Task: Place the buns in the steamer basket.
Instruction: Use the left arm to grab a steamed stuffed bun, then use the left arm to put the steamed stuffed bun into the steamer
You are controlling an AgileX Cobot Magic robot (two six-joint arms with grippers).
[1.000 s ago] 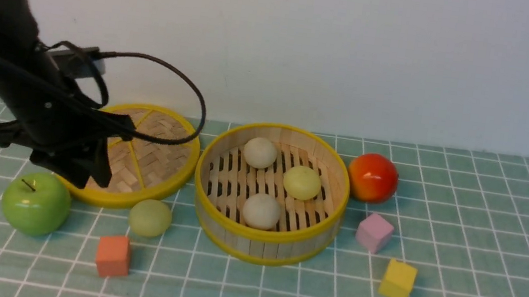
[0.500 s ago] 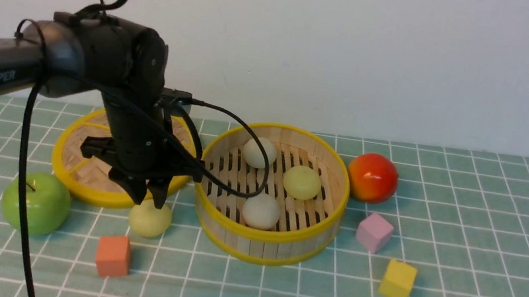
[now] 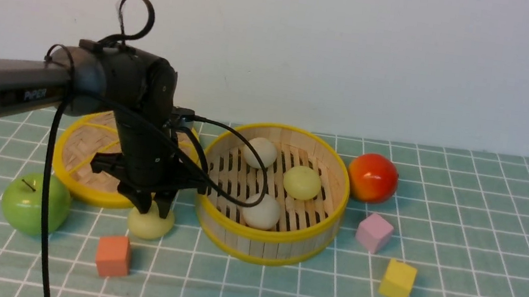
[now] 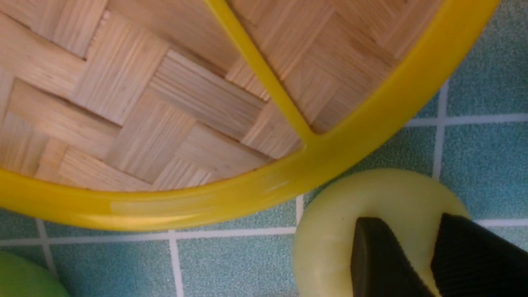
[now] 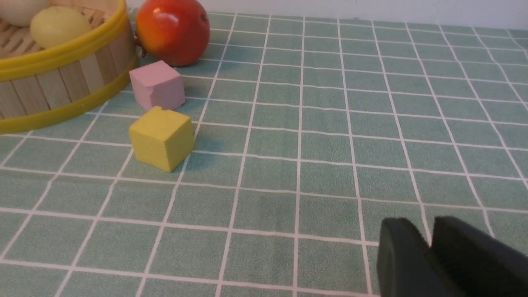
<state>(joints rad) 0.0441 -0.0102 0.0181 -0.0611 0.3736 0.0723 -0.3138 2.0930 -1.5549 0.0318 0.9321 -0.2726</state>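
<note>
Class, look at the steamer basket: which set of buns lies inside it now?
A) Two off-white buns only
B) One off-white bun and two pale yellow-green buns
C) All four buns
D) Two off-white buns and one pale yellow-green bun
D: two off-white buns and one pale yellow-green bun lie on the slatted floor of the steamer basket.

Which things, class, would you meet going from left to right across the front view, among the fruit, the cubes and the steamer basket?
green apple → orange cube → steamer basket → red apple → yellow cube
</note>
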